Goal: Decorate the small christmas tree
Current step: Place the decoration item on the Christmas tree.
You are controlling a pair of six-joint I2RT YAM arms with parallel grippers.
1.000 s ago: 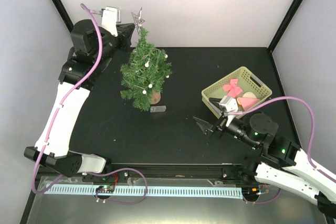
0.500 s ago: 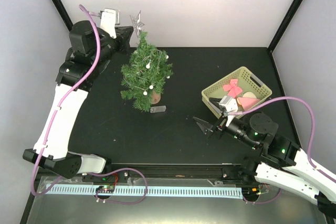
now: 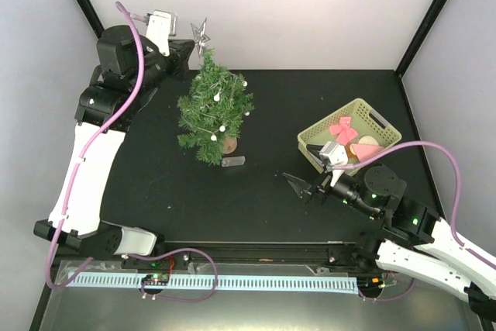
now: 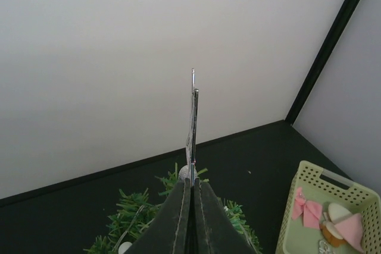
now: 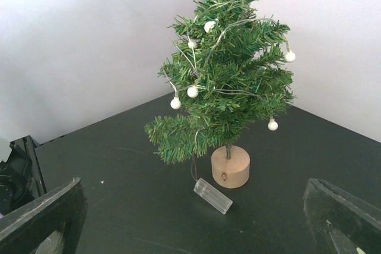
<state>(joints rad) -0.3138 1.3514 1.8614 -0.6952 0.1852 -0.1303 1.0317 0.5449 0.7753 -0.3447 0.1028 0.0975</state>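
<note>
The small christmas tree [image 3: 215, 108] stands on a round wooden stump [image 5: 230, 166] left of the table's middle, strung with a wire of white bulbs [image 5: 192, 91]. A silver star [image 3: 202, 33] hangs just above and behind the treetop, with my left gripper [image 3: 189, 44] shut on it. In the left wrist view the star [image 4: 192, 117] shows edge-on as a thin strip rising from the closed fingers, over the tree's tip [image 4: 186, 173]. My right gripper [image 3: 302, 185] stands open above the table to the tree's right, nothing between its fingers [image 5: 41, 218].
A clear battery box [image 3: 232, 161] lies on the table by the stump, wired to the lights. A pale green basket [image 3: 377, 123] at the right holds a pink bow [image 3: 342, 129] and other ornaments. White walls with black corner posts close in the back.
My left arm has drawn slightly back and left, carrying the star a little left over the treetop. The right arm has barely shifted.
</note>
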